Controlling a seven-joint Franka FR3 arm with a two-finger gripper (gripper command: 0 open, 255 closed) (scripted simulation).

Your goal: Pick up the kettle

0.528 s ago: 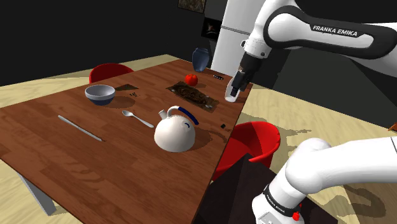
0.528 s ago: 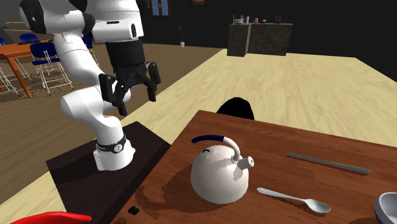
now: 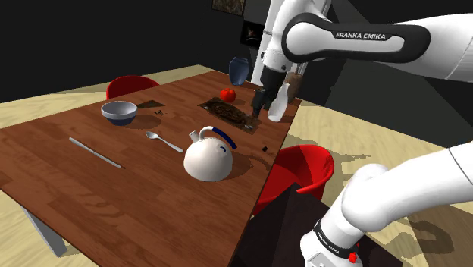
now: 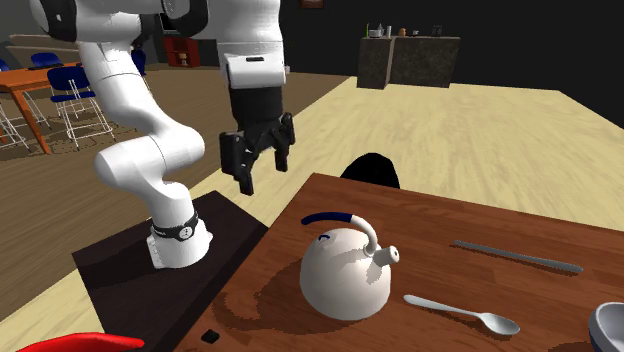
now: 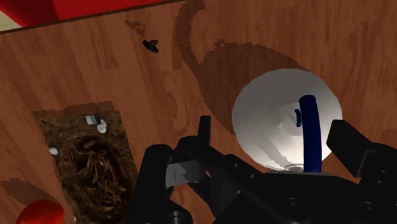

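**Open fingers above a kettle best taken by its blue handle**

A brown wood-grain surface fills the middle of a dim room, with pale floor around it and black areas beyond.

The black fingers stand apart with nothing between them. They hang in the air over the edge of the surface on the stand's side. In the second exterior view they are up and to the left of the kettle and well apart from it. The wrist view looks down onto the kettle's dome, and the dark blue handle shows between the two fingers, below them.

The kettle sits upright on the surface, a smooth white dome with a short spout and the thin handle arching over its top. A spoon lies just beside it. A bowl, a long grey rod, a dark mat and a round red fruit lie farther off.

The dome looks hard and slick, and probably too wide for the fingers to span. The handle is a narrow, stiff band that should fit between them, so the crown of the arch is the place to grip. From the wrist view, the fingers seem lined up to close across the band. Held there, the body would hang below the grip and might tip toward the spout. Whether the kettle holds water cannot be told, so its weight is uncertain.
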